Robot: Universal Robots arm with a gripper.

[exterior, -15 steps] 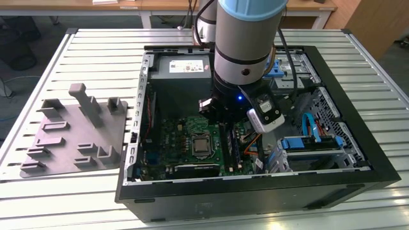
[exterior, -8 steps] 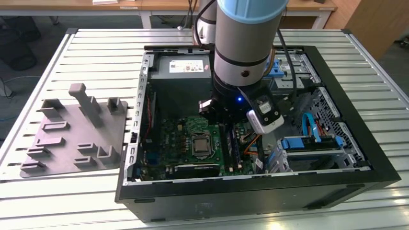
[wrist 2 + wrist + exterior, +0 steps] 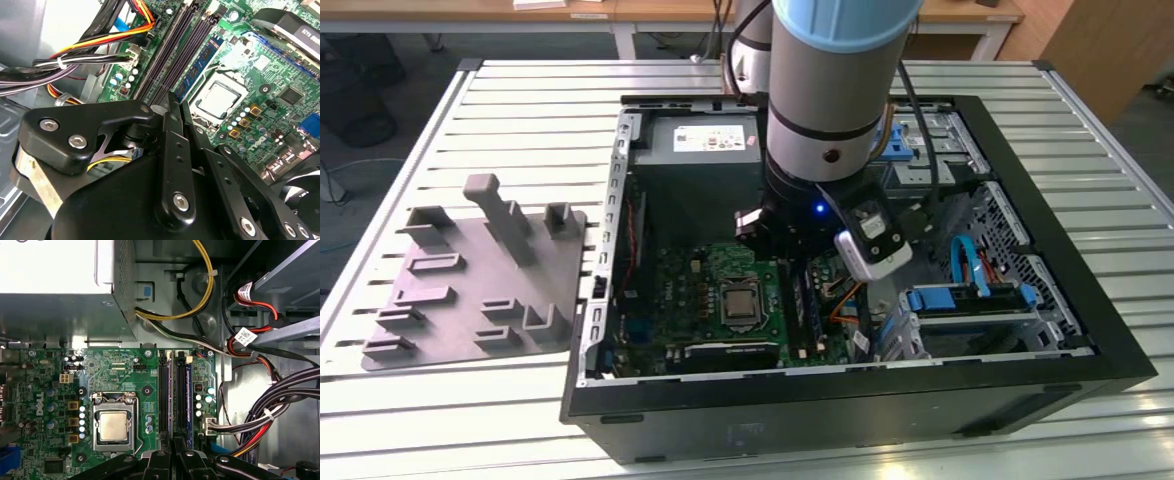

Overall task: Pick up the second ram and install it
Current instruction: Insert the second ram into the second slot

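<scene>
Open computer case [image 3: 1067, 330] on slatted white table [image 3: 520, 110] (desks behind)

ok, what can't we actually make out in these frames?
- Second ram: cannot be picked out. In both wrist views the gripper covers the spot at its own tip.
- Memory slots: in the first wrist view the gripper covers their near ends, so what sits there is hidden.
- Exterior view: the arm stands in front of the slots and the gripper's tip.
</scene>
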